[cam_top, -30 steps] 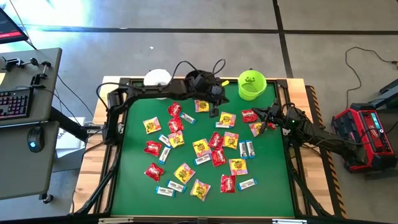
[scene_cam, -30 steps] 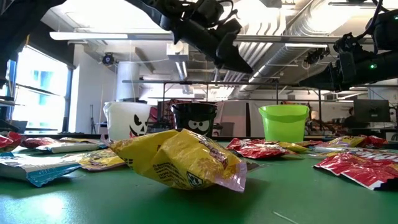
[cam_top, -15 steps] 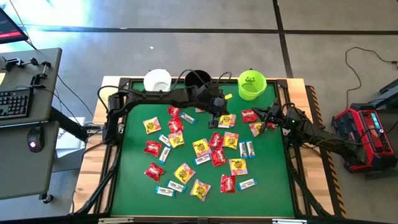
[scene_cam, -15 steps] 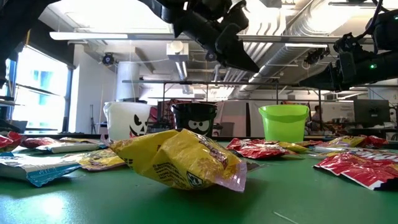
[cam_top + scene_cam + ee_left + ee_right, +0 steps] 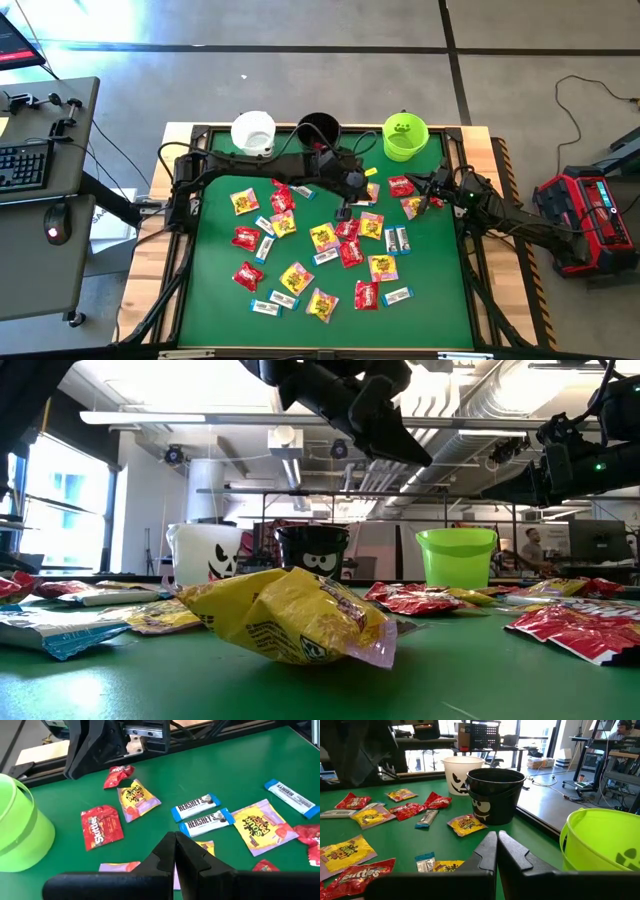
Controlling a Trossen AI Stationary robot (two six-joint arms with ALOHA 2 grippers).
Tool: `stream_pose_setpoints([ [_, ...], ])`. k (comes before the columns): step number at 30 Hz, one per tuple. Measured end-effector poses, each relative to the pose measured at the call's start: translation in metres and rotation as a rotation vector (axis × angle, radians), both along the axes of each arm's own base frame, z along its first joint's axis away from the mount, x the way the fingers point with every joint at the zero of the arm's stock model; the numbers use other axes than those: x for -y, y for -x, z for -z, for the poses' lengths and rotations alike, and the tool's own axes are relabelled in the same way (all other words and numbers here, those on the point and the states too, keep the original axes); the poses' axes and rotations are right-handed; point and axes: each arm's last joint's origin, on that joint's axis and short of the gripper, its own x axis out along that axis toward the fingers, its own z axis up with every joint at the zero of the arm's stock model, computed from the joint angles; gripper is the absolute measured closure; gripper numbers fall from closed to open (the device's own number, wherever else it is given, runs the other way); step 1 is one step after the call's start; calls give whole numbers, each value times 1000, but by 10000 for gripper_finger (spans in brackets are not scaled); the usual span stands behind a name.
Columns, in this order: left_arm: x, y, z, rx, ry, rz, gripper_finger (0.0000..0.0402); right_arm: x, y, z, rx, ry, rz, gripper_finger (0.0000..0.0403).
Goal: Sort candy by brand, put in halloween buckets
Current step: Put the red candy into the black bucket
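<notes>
Many candy packets lie scattered flat on the green mat point(image 5: 435, 320): red ones point(image 5: 247, 238), yellow-and-pink ones point(image 5: 322, 237) and white-and-blue bars point(image 5: 397, 295). Three buckets stand along the far edge: white point(image 5: 253, 131), black point(image 5: 318, 128) and lime green point(image 5: 405, 136). My left gripper point(image 5: 345, 208) hangs shut and empty above the packets at the mat's middle, tilted downward; its wrist view shows its fingers point(image 5: 175, 839) over red packets point(image 5: 102, 823) and bars point(image 5: 195, 806). My right gripper point(image 5: 417, 180) waits shut and empty at the right edge, near the green bucket.
One yellow-and-pink packet point(image 5: 466, 824) lies on the mat beside the black bucket point(image 5: 495, 795). A dark frame rail point(image 5: 470, 290) runs around the mat. The near strip of the mat point(image 5: 330, 335) holds no packets. In the low view a yellow packet point(image 5: 290, 615) lies close up.
My left gripper has swung from over the black bucket toward the table's near edge, staying shut, and now hangs over the packets at the mat's middle. The black bucket's mouth, covered by the arm before, now shows. My right arm has kept still.
</notes>
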Motion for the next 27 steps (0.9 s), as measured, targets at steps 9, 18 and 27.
stream_pose_setpoints([
  [9, 1, 0, 4, -34, 25, -14, 401, 0, 0, 0, 0, 0, 0, 403],
  [18, 6, -11, 43, -119, 49, -15, 401, 0, 0, 0, 1, 0, 0, 403],
  [27, 19, -19, 61, -133, 48, 12, 401, 0, 0, 0, 1, 0, 0, 403],
])
